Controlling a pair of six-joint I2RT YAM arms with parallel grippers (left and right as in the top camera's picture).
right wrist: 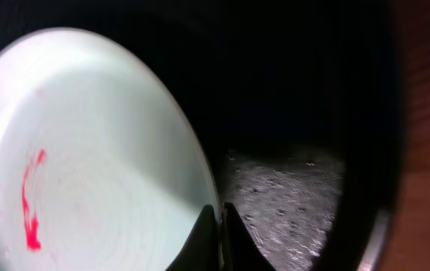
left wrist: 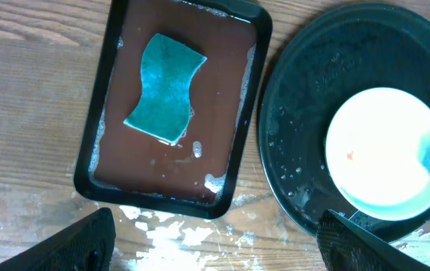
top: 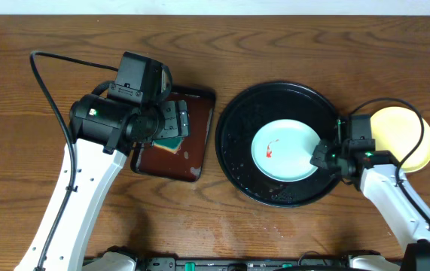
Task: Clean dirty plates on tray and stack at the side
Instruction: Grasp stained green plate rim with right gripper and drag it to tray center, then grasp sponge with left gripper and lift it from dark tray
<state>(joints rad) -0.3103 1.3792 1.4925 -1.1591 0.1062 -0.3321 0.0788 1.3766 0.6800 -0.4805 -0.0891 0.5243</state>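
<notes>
A pale mint-white plate with a red-orange smear lies in the round black tray. My right gripper is shut on the plate's right rim. In the right wrist view its fingers pinch the rim of the plate above the tray floor. A yellow plate lies on the table right of the tray. My left gripper hovers open and empty over the brown tray. Its fingers are spread wide. The plate and black tray also show in the left wrist view. A third plate is not in view.
A rectangular dark-brown tray with wet floor holds a teal sponge, left of the black tray. Its floor has soapy water. White glare patches lie on the wooden table near its front edge.
</notes>
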